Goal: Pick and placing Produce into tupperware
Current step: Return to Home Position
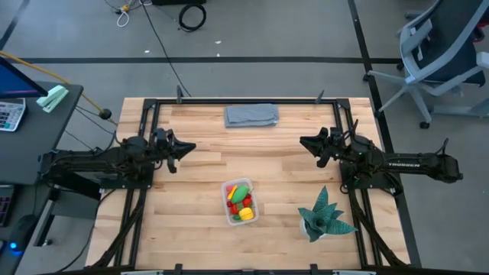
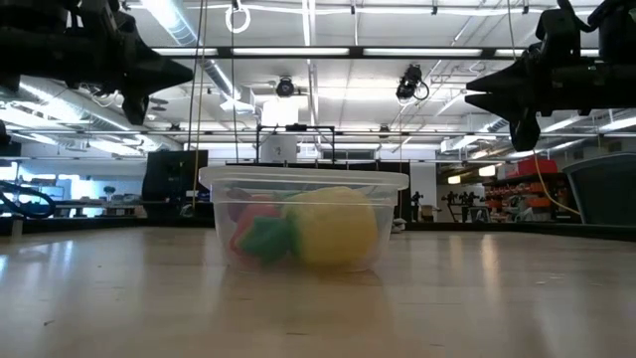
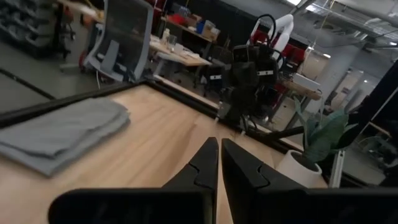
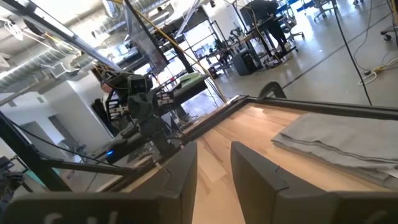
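Observation:
The clear tupperware (image 1: 256, 215) stands near the table's front middle, and in the low view it shows as the tub (image 2: 229, 214). The produce (image 1: 240, 202) lies inside it: a green oblong, red pieces and a yellow lemon (image 2: 338, 229). My left gripper (image 1: 191, 147) hovers shut above the table's left half, well clear of the tub. My right gripper (image 1: 303, 140) hovers open above the right half. Both point toward the table's middle and hold nothing. The left wrist view shows the left gripper (image 3: 219, 144) with its fingers together, and the right wrist view shows the right gripper (image 4: 214, 149) with its fingers apart.
A folded grey cloth (image 1: 251, 115) lies at the far edge's middle. A green spiky potted plant (image 1: 325, 216) stands at the front right, close under the right arm. Bare wood lies between the two grippers and around the tub.

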